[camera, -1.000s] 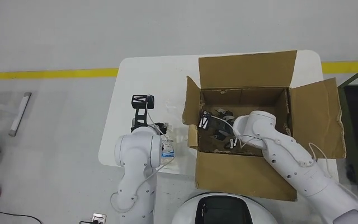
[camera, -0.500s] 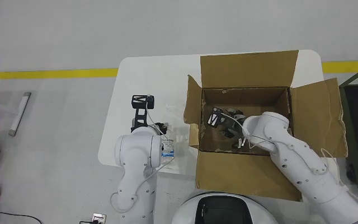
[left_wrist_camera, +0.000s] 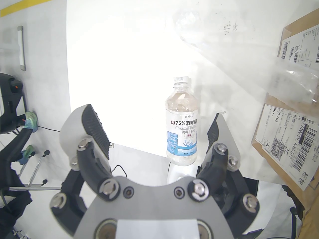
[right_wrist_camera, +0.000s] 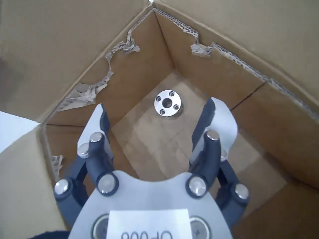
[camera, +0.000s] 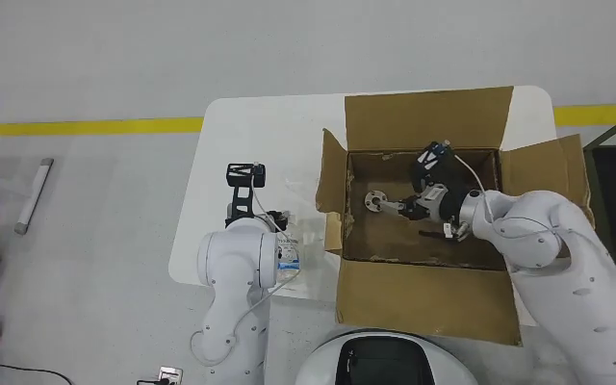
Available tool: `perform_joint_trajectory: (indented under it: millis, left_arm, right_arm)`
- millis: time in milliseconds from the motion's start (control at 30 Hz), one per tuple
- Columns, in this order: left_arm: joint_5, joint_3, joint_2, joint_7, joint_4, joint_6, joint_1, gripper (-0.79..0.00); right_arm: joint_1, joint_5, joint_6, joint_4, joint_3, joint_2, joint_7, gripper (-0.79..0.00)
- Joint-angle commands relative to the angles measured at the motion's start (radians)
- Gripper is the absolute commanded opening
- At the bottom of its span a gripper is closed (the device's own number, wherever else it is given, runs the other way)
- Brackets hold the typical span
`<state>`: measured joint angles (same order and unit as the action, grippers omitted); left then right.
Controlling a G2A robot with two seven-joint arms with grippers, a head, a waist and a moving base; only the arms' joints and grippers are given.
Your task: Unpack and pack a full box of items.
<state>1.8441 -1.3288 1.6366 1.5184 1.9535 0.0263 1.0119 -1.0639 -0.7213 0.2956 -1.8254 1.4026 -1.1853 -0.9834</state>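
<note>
Containers first. Cardboard box (camera: 423, 300) sits on the white table (camera: 260, 125), top open, all four flaps folded out, the near flap hanging over the table edge toward the robot. Inner rims are torn and ragged at the corners. Shipping labels are on the outer left wall. There is one item inside: a round metal flange (right_wrist_camera: 167, 103), flat on the box floor toward the left wall, with a centre bore and four small holes around it.

Second container: clear plastic bottle (left_wrist_camera: 182, 125), white cap on, blue-and-white label, lying on its side at the table's near edge. It is left of the box, near its near-left corner but apart from it.

Right gripper (right_wrist_camera: 157, 106) is down inside the box, fingers spread wide, nothing between them. The flange lies just beyond the fingertips, roughly in line with the gap, not touched. In the top view the right arm comes in over the box's right wall.

Left gripper (left_wrist_camera: 153, 118) hangs over the table by its near edge, fingers spread, holding nothing. The bottle lies below the fingertips, closer to one finger than the other, with no contact.

Farther out on the table, beside the box's left wall, lies a clear crumpled plastic item (left_wrist_camera: 187, 23); I can't tell what it is.

Counts: 1 box, 1 flange, 1 bottle, 1 clear plastic item, 2 grippers.

On the floor beyond the table is a yellow line (camera: 96, 126).
</note>
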Motion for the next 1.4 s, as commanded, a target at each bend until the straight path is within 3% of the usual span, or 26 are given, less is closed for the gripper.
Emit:
perform_joint_trajectory:
  millis: [0,433,700,833,867,900,933,1100,1367]
  left_arm:
    - [0.0,0.0,0.0,0.0,0.0,0.0,0.0,0.0]
    - [0.0,0.0,0.0,0.0,0.0,0.0,0.0,0.0]
    - [0.0,0.0,0.0,0.0,0.0,0.0,0.0,0.0]
    - [0.0,0.0,0.0,0.0,0.0,0.0,0.0,0.0]
    - [0.0,0.0,0.0,0.0,0.0,0.0,0.0,0.0]
    - [0.0,0.0,0.0,0.0,0.0,0.0,0.0,0.0]
    - [0.0,0.0,0.0,0.0,0.0,0.0,0.0,0.0]
    - [0.0,0.0,0.0,0.0,0.0,0.0,0.0,0.0]
    - [0.0,0.0,0.0,0.0,0.0,0.0,0.0,0.0]
  right_arm:
    - [-0.001,0.046,-0.004,0.006,0.01,0.003,-0.026,0.0]
    - [-0.005,0.014,-0.012,0.016,-0.006,0.006,-0.041,0.0]
    - [0.09,-0.029,-0.124,0.094,-0.115,-0.005,-0.044,0.0]
    - [0.133,0.027,-0.147,0.161,-0.15,-0.013,-0.029,0.0]
    - [0.143,0.031,-0.15,0.175,-0.152,-0.013,-0.03,-0.077]
    - [0.153,0.014,-0.15,0.185,-0.157,-0.013,-0.039,-0.203]
    - [0.159,0.012,-0.15,0.195,-0.163,-0.012,-0.046,-0.215]
    - [0.196,-0.039,-0.131,0.248,-0.207,-0.012,-0.092,-0.099]
    - [0.244,-0.109,-0.123,0.321,-0.29,-0.022,-0.067,-0.077]
